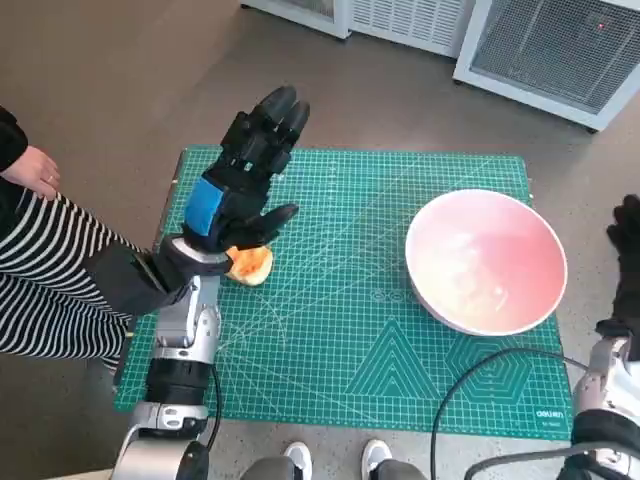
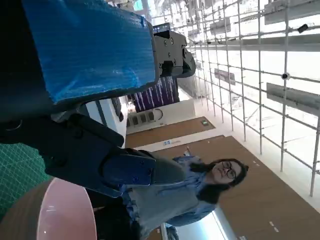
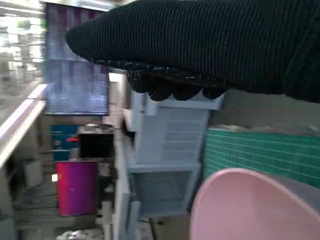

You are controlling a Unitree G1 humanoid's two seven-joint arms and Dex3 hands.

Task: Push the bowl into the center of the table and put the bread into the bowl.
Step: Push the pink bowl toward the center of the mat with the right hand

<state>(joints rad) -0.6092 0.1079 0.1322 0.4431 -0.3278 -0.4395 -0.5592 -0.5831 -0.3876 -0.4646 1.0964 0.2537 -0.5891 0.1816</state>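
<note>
A pink bowl (image 1: pixel 487 260) sits on the right part of the green cutting mat (image 1: pixel 340 330); its rim also shows in the left wrist view (image 2: pixel 65 210) and the right wrist view (image 3: pixel 250 205). The bread (image 1: pixel 251 264), a golden piece, lies on the mat's left side, partly hidden under my left hand (image 1: pixel 245 170). That hand is raised above the bread with fingers spread and holds nothing. My right hand (image 1: pixel 626 240) in its black glove hangs just right of the bowl, off the mat's edge; its glove (image 3: pixel 210 45) covers the top of the right wrist view and nothing shows in the hand.
A person in a striped garment (image 1: pixel 50 270) sits at the left, a hand (image 1: pixel 30 170) near the table. A person (image 2: pixel 200 180) shows in the left wrist view. White grilled units (image 1: pixel 540 40) stand behind the table. A black cable (image 1: pixel 480 370) crosses the mat's near right.
</note>
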